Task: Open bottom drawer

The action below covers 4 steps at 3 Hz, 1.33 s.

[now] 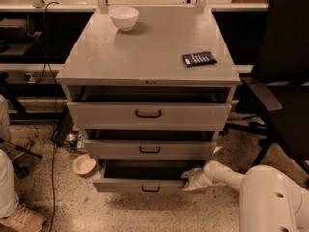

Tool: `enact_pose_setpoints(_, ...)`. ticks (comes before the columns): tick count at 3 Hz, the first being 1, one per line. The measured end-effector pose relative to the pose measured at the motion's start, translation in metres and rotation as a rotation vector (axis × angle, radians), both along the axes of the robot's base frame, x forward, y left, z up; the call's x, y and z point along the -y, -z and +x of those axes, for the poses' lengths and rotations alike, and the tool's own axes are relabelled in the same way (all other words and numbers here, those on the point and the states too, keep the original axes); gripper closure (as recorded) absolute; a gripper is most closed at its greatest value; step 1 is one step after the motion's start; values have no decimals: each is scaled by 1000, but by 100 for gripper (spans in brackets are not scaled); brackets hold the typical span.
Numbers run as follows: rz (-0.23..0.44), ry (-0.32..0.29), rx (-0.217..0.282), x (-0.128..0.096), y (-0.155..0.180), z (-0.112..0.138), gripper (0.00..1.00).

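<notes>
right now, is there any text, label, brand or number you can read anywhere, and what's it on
None can be read.
Dark packet on the cabinet top: pale marks, too blurred to read.
White bowl: no markings show.
Bottom drawer, pulled partly out: no label on its front.
Gripper, at the right end of that drawer's front: no markings show.

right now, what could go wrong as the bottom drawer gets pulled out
The gripper sits at the bottom drawer's right end, not on its centred handle, so the pull may skew the drawer or slip off. The floor bowl lies close to the drawer's left corner and might get bumped.
</notes>
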<state>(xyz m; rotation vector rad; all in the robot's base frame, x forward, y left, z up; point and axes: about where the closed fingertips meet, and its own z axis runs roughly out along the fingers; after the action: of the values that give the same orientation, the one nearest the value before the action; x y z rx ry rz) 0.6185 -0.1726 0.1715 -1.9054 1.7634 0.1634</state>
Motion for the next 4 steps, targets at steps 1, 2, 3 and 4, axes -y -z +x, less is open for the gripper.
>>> enact_pose_setpoints(1, 10, -18, -15, -1, 4, -2, 100)
enact_pose_setpoints(2, 10, -18, -15, -1, 3, -2, 100)
enact_pose_setpoints(3, 38, -7, -72, 6, 17, -43, 100)
enact_pose_setpoints(4, 38, -7, -72, 6, 10, -43, 100)
